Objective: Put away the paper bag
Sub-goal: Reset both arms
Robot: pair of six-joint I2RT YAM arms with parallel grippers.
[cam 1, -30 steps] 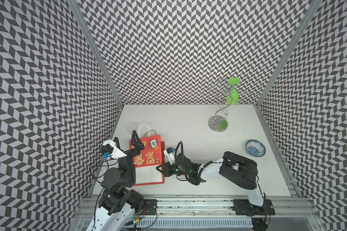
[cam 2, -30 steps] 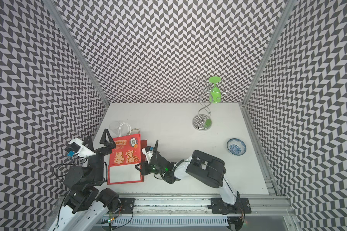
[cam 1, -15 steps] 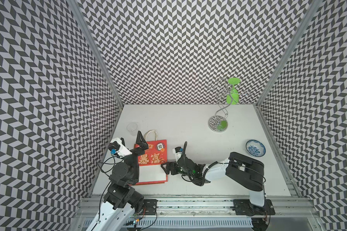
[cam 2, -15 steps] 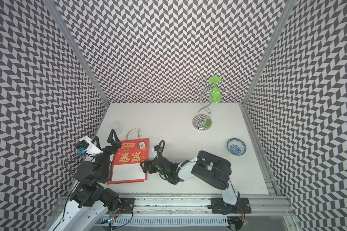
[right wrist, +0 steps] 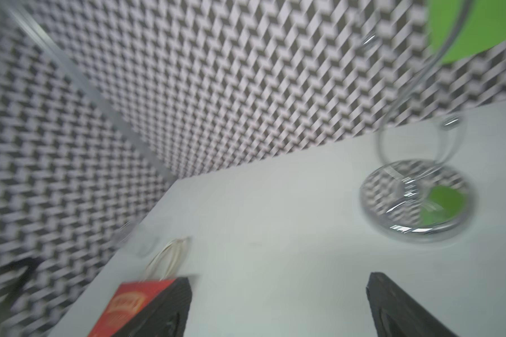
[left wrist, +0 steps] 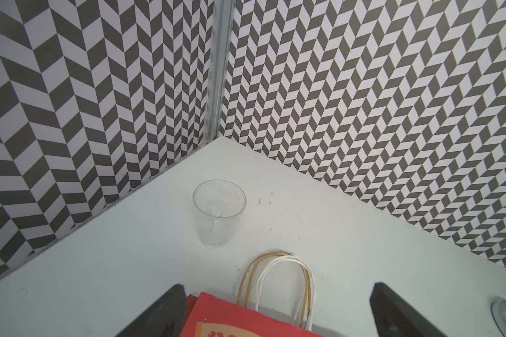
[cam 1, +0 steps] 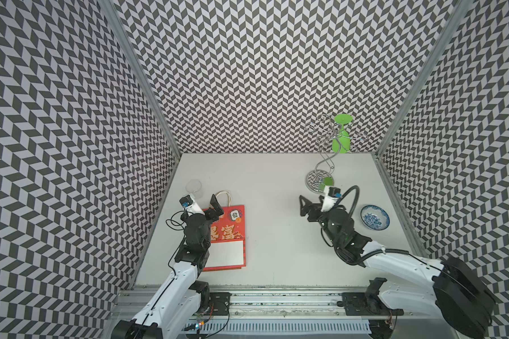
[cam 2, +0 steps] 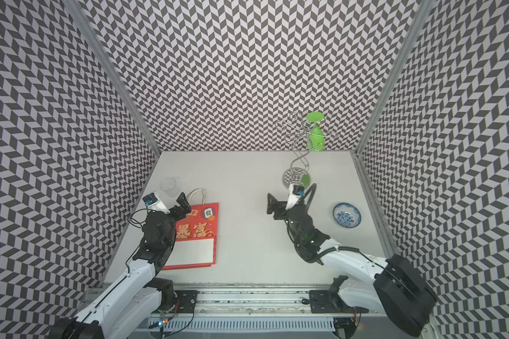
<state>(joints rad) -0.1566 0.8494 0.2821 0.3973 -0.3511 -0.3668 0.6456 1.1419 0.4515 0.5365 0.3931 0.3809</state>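
Note:
The red paper bag point(cam 1: 229, 234) point(cam 2: 200, 232) lies flat at the table's left front. Its white and tan handles point(cam 1: 224, 196) point(left wrist: 278, 277) point toward the back wall. My left gripper point(cam 1: 202, 207) point(cam 2: 171, 205) point(left wrist: 277, 287) hovers open over the bag's top edge point(left wrist: 231, 315), its fingers either side of the handle roots, holding nothing. My right gripper point(cam 1: 307, 210) point(cam 2: 275, 210) point(right wrist: 279, 278) stands open and empty above bare table, well right of the bag. The bag point(right wrist: 129, 303) shows blurred beside one finger in the right wrist view.
A clear plastic cup point(cam 1: 194, 187) point(left wrist: 219, 213) stands by the left wall behind the bag. A wire stand point(cam 1: 321, 182) point(right wrist: 415, 198) holding a green glass point(cam 1: 341, 141) is at the back right. A blue-patterned bowl point(cam 1: 374, 217) sits near the right wall.
The right gripper opened beside the bag and swung away to the right. The bag went from tilted up to lying flat. The left gripper moved forward over its top edge.

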